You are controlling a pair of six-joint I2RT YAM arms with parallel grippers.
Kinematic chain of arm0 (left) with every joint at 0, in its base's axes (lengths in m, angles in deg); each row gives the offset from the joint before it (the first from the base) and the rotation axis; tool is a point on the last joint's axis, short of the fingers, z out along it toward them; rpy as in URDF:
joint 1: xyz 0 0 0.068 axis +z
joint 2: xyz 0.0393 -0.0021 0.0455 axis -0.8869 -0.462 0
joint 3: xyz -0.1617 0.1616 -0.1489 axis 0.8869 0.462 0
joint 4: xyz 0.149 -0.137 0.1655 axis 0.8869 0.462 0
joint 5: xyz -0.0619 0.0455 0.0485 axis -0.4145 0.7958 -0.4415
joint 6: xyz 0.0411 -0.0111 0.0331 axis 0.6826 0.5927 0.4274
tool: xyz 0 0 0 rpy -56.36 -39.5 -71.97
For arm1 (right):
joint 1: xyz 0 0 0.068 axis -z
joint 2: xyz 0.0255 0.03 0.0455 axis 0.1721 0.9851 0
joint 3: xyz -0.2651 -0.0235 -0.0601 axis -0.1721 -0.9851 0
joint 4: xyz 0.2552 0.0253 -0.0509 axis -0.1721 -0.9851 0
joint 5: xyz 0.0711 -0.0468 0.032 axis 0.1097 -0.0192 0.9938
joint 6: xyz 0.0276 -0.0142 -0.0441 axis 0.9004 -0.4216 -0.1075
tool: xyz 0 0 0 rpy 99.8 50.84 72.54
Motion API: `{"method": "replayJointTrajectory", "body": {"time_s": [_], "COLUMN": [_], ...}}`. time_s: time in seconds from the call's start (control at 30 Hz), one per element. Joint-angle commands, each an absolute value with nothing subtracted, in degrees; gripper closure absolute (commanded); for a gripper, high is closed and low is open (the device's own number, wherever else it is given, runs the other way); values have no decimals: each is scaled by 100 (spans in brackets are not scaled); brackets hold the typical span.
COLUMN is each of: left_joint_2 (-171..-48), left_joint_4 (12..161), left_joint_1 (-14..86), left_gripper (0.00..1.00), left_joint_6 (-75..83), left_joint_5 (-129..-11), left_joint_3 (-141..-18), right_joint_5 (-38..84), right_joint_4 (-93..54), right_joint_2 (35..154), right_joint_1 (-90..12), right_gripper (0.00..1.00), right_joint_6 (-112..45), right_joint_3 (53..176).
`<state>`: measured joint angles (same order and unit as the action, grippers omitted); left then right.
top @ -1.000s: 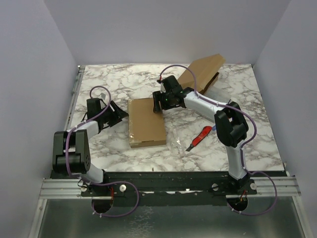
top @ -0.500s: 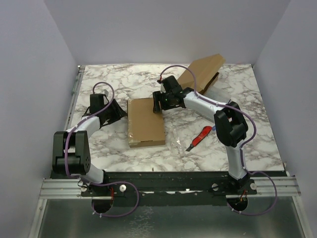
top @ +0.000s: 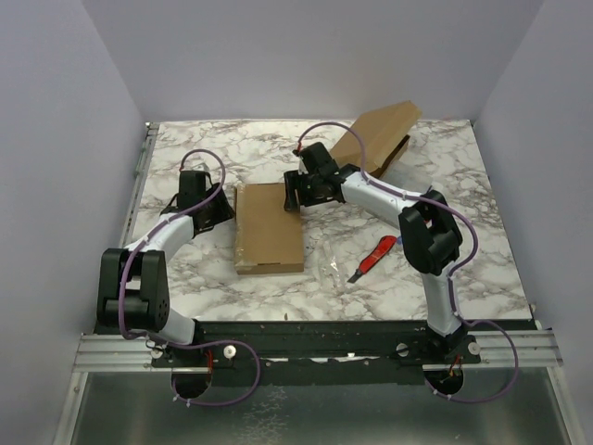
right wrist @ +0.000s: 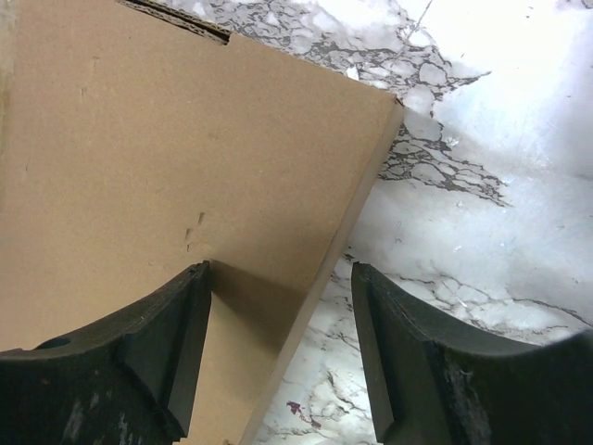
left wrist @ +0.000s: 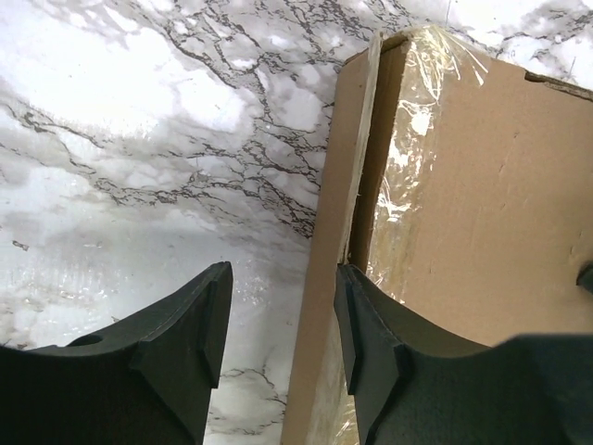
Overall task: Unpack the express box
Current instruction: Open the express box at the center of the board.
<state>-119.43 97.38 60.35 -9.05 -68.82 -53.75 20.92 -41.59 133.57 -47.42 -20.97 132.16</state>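
The express box (top: 269, 227) is a flat brown cardboard carton lying on the marble table between both arms. My left gripper (top: 222, 209) is at its left edge. In the left wrist view the jaws (left wrist: 283, 324) are open and straddle the box's thin side wall (left wrist: 326, 269). One finger (left wrist: 185, 343) is over the marble and the other sits over the taped top (left wrist: 482, 213). My right gripper (top: 295, 193) is at the box's far right corner. It is open (right wrist: 278, 343), one finger over the cardboard (right wrist: 139, 148), the other over the marble.
A second piece of brown cardboard (top: 377, 136) leans at the back right. A red box cutter (top: 373, 258) and a crumpled clear plastic film (top: 331, 261) lie right of the box. Grey walls enclose the table on three sides.
My left gripper moved forward and right onto the box's left edge, its jaws narrowing. The box and my right gripper shifted slightly left.
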Motion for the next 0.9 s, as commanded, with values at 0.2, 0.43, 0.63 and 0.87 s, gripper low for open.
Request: {"method": "replayJointTrajectory", "body": {"time_s": [0.2,0.43,0.63,0.87], "left_joint_2": [-12382,-12259,-12464,-12560], "left_joint_4": [10242,10419,10887,11083], "left_joint_1": [5817,5405,5003,4964], "left_gripper": [38,36,40,42], "left_joint_6": [-750,-1009,-1054,-1068], "left_joint_5": [-7074,-5864,-4802,-4504], "left_joint_3": [-5288,-5115,-5251,-5199], "right_joint_5": [1154,1004,339,55], "right_joint_4": [-4731,-4857,-4718,-4808], "right_joint_2": [13745,13954,13905,14017], "right_joint_1": [-4673,-4700,-4687,-4673], "right_gripper": [35,35,35,34], "right_joint_6": [-2750,-2381,-2019,-2018], "right_joint_3": [13434,13611,13509,13651]}}
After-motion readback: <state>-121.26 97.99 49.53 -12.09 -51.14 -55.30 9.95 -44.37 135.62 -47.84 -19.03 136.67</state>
